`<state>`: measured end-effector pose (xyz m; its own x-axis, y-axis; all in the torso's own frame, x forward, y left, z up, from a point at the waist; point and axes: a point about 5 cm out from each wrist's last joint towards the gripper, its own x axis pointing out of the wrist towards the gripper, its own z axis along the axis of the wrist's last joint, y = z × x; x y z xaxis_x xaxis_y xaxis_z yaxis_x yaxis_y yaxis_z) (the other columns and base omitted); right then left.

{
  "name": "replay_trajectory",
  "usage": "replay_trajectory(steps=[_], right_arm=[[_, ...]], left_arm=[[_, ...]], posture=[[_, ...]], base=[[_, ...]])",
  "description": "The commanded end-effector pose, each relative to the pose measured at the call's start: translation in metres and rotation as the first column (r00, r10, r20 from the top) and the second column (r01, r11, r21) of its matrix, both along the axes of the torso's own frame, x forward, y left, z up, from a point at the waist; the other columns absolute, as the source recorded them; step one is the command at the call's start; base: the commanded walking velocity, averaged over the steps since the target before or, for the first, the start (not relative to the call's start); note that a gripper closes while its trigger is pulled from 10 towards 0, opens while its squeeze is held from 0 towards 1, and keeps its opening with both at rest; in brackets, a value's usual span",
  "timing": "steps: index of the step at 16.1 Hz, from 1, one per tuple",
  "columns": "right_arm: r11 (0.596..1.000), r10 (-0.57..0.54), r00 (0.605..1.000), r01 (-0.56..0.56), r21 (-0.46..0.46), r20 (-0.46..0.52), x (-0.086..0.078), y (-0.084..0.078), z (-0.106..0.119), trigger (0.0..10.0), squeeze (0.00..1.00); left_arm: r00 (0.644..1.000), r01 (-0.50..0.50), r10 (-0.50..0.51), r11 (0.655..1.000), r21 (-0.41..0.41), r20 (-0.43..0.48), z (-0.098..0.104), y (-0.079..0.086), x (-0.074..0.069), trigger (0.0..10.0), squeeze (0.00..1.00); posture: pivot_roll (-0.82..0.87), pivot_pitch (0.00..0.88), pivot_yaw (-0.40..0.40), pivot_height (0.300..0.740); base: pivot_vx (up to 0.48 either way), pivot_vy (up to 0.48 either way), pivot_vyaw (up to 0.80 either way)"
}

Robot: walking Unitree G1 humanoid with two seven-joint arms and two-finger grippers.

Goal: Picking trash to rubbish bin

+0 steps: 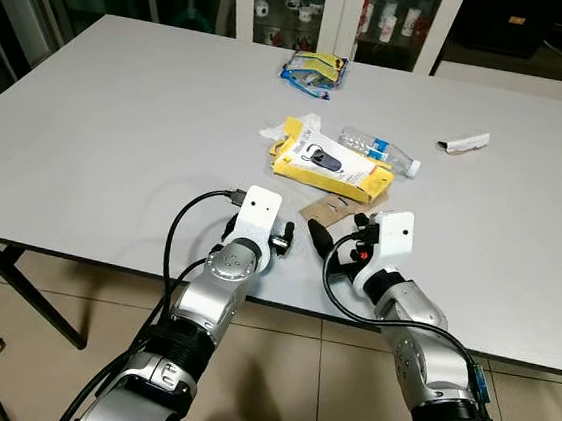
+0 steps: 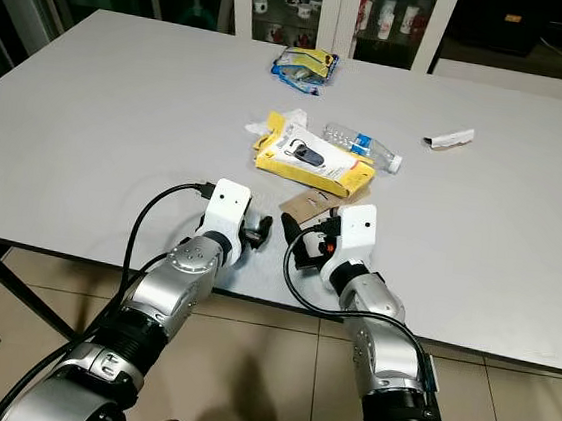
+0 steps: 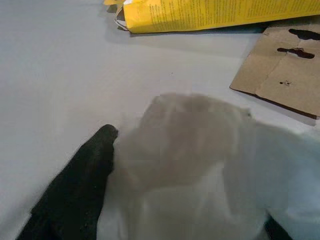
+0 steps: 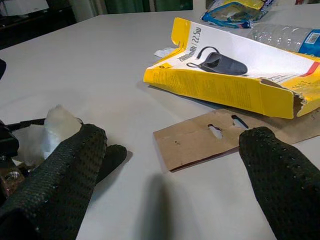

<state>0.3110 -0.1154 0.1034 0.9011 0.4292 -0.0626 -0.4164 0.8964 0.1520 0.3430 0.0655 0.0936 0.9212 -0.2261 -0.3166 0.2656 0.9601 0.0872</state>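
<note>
Our left gripper (image 3: 190, 200) pinches a crumpled white tissue (image 3: 200, 165) low over the grey table (image 1: 119, 123), close to its near edge. Our right gripper (image 4: 172, 160) hovers just beside it, fingers spread wide and empty, facing the brown card (image 4: 210, 137). Beyond lie the yellow box (image 1: 331, 168) and plastic bottle (image 1: 378, 148), with bare tabletop to the left.

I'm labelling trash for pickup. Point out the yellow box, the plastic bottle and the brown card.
yellow box (image 1: 331, 167), left eye view, printed top face.
plastic bottle (image 1: 373, 148), left eye view, clear body.
brown card (image 4: 200, 137), right wrist view, flat middle.
</note>
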Motion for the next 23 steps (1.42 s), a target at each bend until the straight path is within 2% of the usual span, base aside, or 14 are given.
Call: replay_trajectory(steps=[1,6,12,14,15,17,18,19,20,22,23], right_arm=[[1.000,-0.002,1.000,0.002,0.005,0.031,0.002,-0.001,0.007,10.0,0.00],[1.000,-0.006,0.999,0.006,0.006,0.034,0.004,-0.002,0.007,10.0,0.00],[1.000,-0.005,0.999,0.004,0.009,0.037,0.006,0.000,0.008,10.0,0.00],[1.000,-0.007,0.999,0.007,0.010,0.039,0.007,0.000,0.009,10.0,0.00],[1.000,-0.008,0.999,0.007,0.010,0.040,0.007,0.000,0.009,10.0,0.00],[1.000,-0.009,0.999,0.009,0.010,0.042,0.008,0.000,0.009,10.0,0.00],[1.000,-0.011,0.999,0.010,0.010,0.044,0.009,0.000,0.009,10.0,0.00],[1.000,-0.012,0.999,0.012,0.009,0.046,0.009,-0.001,0.010,10.0,0.00],[1.000,-0.016,0.999,0.016,0.007,0.048,0.010,-0.002,0.010,10.0,0.00],[0.999,-0.033,0.998,0.033,-0.003,0.054,0.011,-0.006,0.011,10.0,0.00],[0.999,-0.041,0.998,0.041,-0.006,0.054,0.012,-0.007,0.011,10.0,0.00]], left_arm=[[1.000,-0.012,0.012,1.000,0.022,-0.027,-0.003,0.000,0.000,0.0,0.00],[1.000,0.000,0.001,1.000,0.020,-0.002,0.003,-0.001,0.003,0.0,0.00],[0.996,0.011,-0.011,1.000,-0.007,0.085,0.020,0.000,0.007,0.0,0.00],[0.986,-0.004,0.017,0.997,-0.074,0.167,0.041,0.004,0.009,0.0,0.00],[0.983,-0.010,0.025,0.997,-0.080,0.182,0.045,0.006,0.010,0.0,0.00],[0.963,-0.057,0.082,0.993,-0.101,0.256,0.065,0.020,0.015,0.0,0.00],[0.945,-0.105,0.128,0.990,-0.089,0.302,0.076,0.034,0.018,6.3,0.00],[0.933,-0.132,0.150,0.988,-0.078,0.328,0.081,0.042,0.020,10.0,0.00],[0.910,-0.182,0.193,0.981,-0.065,0.367,0.090,0.059,0.024,10.0,0.00],[0.858,-0.303,0.268,0.953,0.011,0.438,0.103,0.105,0.030,10.0,0.00],[0.851,-0.339,0.292,0.940,0.032,0.436,0.103,0.118,0.031,10.0,0.00]], posture=[[-0.03,0.061,-0.007,0.740],[-0.03,0.055,-0.009,0.740],[-0.02,0.052,-0.010,0.740],[-0.02,0.049,-0.010,0.740],[-0.02,0.048,-0.010,0.740],[-0.01,0.043,-0.009,0.740],[-0.01,0.043,-0.008,0.740],[-0.01,0.042,-0.009,0.740],[-0.01,0.043,-0.009,0.740],[-0.01,0.043,-0.009,0.740],[0.00,0.043,-0.007,0.740]], base=[[0.000,0.000,0.00],[0.000,0.000,0.00],[0.000,0.000,0.00],[0.000,0.000,0.00],[0.000,0.000,0.00],[0.000,0.000,0.00],[0.000,0.000,0.00],[0.000,0.000,0.00],[0.000,0.000,0.00],[0.000,0.000,0.00],[0.000,0.000,0.00]])
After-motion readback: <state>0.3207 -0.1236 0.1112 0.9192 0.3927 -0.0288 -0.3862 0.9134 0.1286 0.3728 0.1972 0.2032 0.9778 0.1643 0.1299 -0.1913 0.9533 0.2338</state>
